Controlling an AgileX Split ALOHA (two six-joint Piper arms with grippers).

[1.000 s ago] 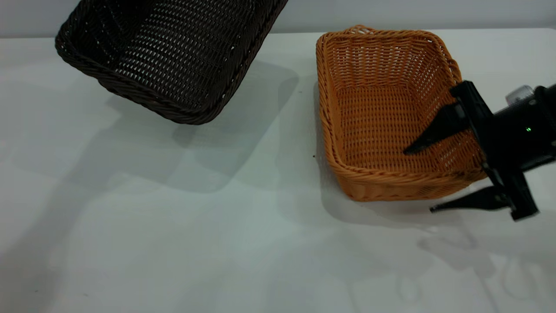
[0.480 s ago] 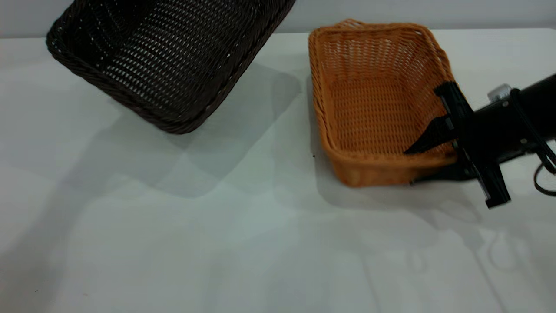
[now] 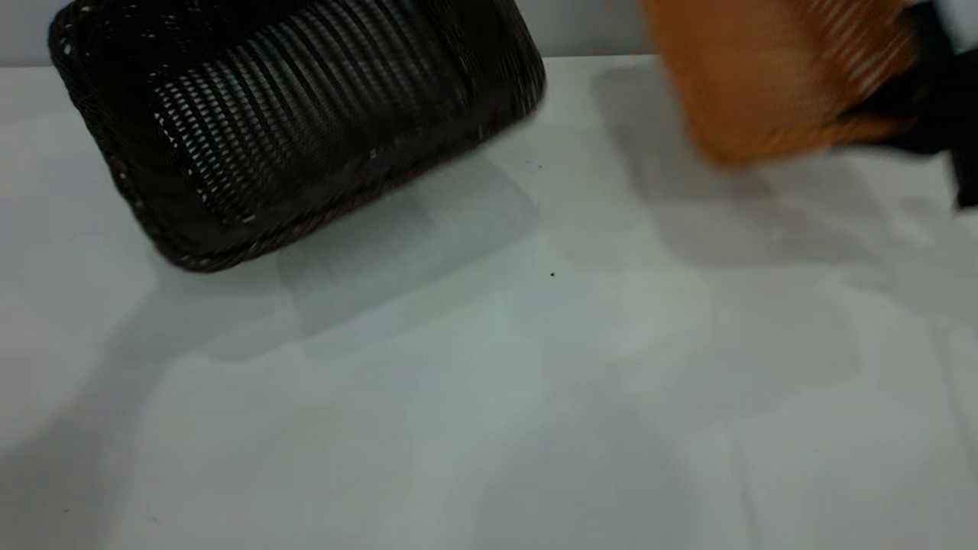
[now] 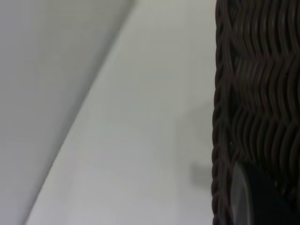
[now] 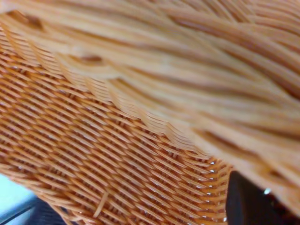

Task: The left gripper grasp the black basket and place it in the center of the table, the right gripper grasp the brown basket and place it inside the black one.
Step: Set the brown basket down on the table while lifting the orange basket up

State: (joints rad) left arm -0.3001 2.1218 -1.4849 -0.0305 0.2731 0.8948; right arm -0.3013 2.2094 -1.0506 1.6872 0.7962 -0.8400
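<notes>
Black basket [image 3: 298, 130] up in air, tilted, over far left of table [image 3: 489, 397], not set down yet. Left gripper [image 4: 255, 197] pinching its rim, looks like. Brown basket [image 3: 772, 76] lifted at far right, blurry, right gripper [image 3: 928, 114] pinching its wall. Left: put black in middle, drop brown inside.

A pale grey wall [image 3: 581, 27] runs behind the far edge, with one tiny dark speck [image 3: 552, 274] lying mid-surface.
</notes>
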